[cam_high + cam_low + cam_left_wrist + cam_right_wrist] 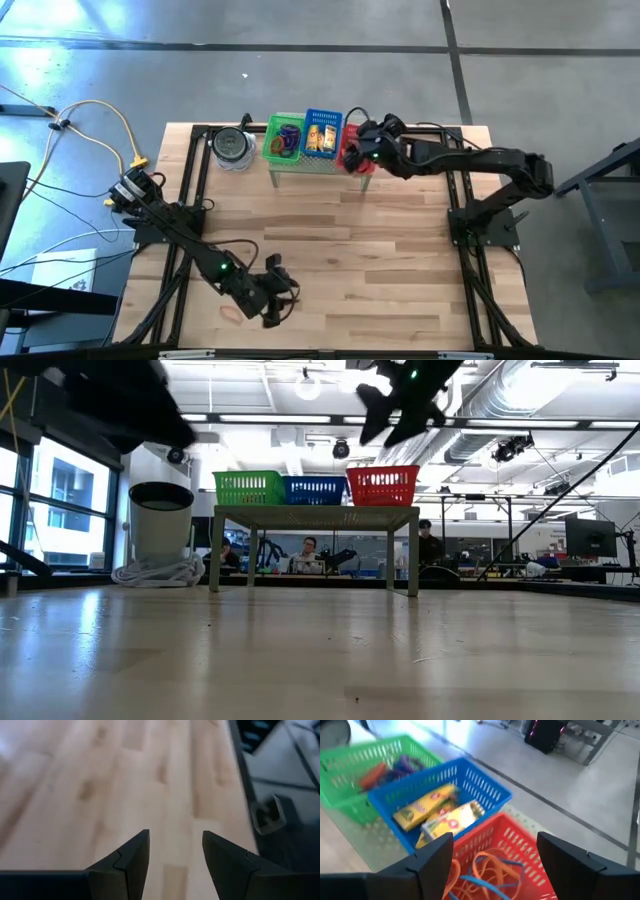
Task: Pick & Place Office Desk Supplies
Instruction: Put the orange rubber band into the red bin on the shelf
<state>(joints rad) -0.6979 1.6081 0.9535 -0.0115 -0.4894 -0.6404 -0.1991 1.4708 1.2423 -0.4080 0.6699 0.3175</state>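
Seen from above, a wooden table is carrying three mesh baskets in a row on a small pale stand toward twelve o'clock: a green basket, a blue basket and a red basket. A round grey tin is sitting just beside the green basket, on its nine o'clock side.

The right gripper is hanging directly over the red basket with its fingers spread wide and nothing between them. Below it, thin orange band loops and a blue loop are lying inside the red basket. Yellow oblong packs are lying in the blue basket, and purple loops with an orange piece are lying in the green basket.

The left gripper is moving near the table edge at about seven o'clock, well apart from the baskets, its fingers parted and holding nothing above bare wood.

In the table-level view, the three baskets are standing side by side on the stand, and people are sitting in the room beyond.
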